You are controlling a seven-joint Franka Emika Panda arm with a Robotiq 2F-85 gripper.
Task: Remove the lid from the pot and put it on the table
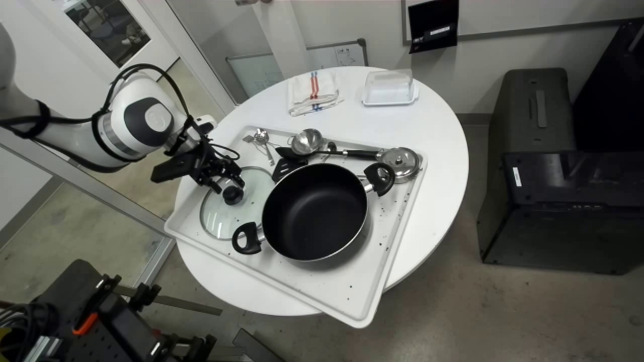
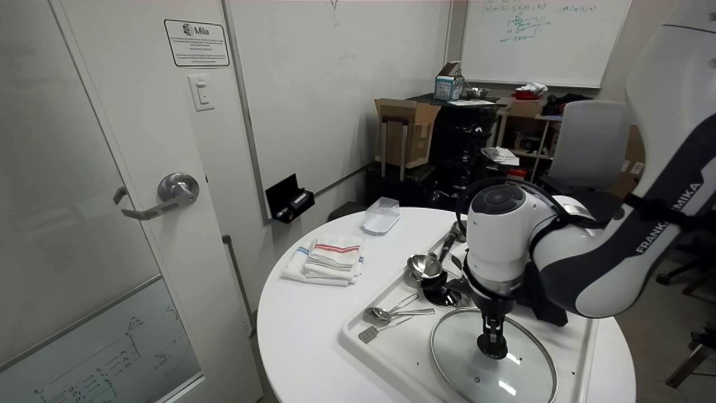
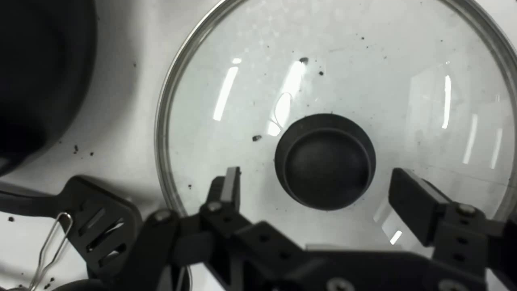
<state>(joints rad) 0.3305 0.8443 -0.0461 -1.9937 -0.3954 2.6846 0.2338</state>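
The glass lid (image 1: 221, 213) lies flat on the white tray beside the pot, its black knob (image 1: 233, 195) upward. It also shows in an exterior view (image 2: 467, 361) and in the wrist view (image 3: 218, 153). The black pot (image 1: 314, 213) stands uncovered on the tray, and its edge shows in the wrist view (image 3: 36, 72). My gripper (image 3: 315, 171) is open, its fingers apart on either side of the knob with gaps between. It is low over the lid in both exterior views (image 1: 230, 186) (image 2: 492, 330). The round white table (image 1: 440, 146) carries the tray.
The white tray (image 1: 329, 301) has raised edges and overhangs the table's front. A black slotted spatula (image 3: 103, 226), small metal utensils (image 2: 386, 314), a metal bowl (image 1: 307, 141) and a small lidded metal pot (image 1: 401, 162) lie on it. Folded towels (image 1: 314, 90) and a clear-topped dish (image 1: 389, 88) stand behind.
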